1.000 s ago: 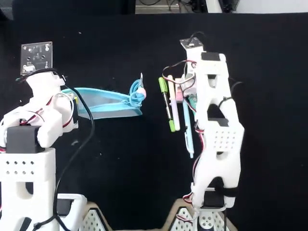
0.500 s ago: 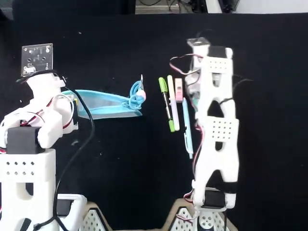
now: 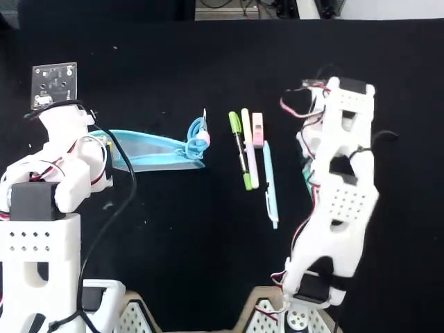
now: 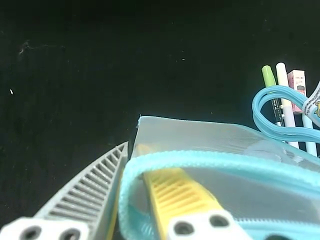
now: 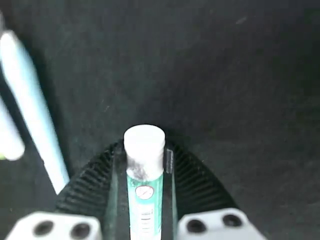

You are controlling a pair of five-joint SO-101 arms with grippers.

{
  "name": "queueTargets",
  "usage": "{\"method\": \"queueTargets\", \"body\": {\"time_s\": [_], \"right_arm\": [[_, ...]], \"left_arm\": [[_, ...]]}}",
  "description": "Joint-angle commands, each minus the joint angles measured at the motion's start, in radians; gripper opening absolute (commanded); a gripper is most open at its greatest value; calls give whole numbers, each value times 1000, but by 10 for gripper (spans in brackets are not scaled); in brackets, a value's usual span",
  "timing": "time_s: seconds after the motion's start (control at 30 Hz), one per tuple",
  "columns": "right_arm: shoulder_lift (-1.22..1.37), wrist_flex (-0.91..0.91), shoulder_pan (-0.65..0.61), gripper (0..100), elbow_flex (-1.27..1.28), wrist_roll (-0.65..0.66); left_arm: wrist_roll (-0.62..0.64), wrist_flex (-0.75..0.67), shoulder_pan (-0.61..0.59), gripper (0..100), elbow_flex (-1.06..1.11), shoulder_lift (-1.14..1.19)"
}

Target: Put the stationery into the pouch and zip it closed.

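The light blue mesh pouch (image 3: 156,150) lies left of centre, its zip loop and pink pull (image 3: 200,133) at its right end. My left gripper (image 3: 107,149) is shut on the pouch's left rim; in the left wrist view its yellow finger (image 4: 172,192) is inside the pouch (image 4: 235,150) and the grey finger (image 4: 97,185) outside. A green highlighter (image 3: 240,150), cream pen (image 3: 248,147), pink eraser (image 3: 258,130) and light blue pen (image 3: 270,186) lie in a row. To their right, my right gripper (image 5: 144,150) is shut on a green-and-white tube (image 5: 144,192) with a white cap.
A black cloth (image 3: 173,62) covers the table. A small grey board (image 3: 53,82) stands on the left arm. The light blue pen (image 5: 32,105) lies beside the right gripper. Open cloth stretches behind the stationery and at the far right.
The right arm has swung to the right, away from the row of stationery, carrying the green-and-white tube. The left arm and the pouch have stayed still.
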Motion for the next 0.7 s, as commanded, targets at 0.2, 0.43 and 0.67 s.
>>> {"method": "queueTargets", "body": {"time_s": [0.2, 0.43, 0.67], "right_arm": [[-585, -334, -55, 115, 748, 144], [-590, -265, -87, 124, 696, 203], [-400, -249, -83, 124, 591, 316]], "left_arm": [[6, -5, -1, 30, 59, 11], [6, -5, -1, 30, 65, 11], [6, -5, -1, 30, 65, 11]]}}
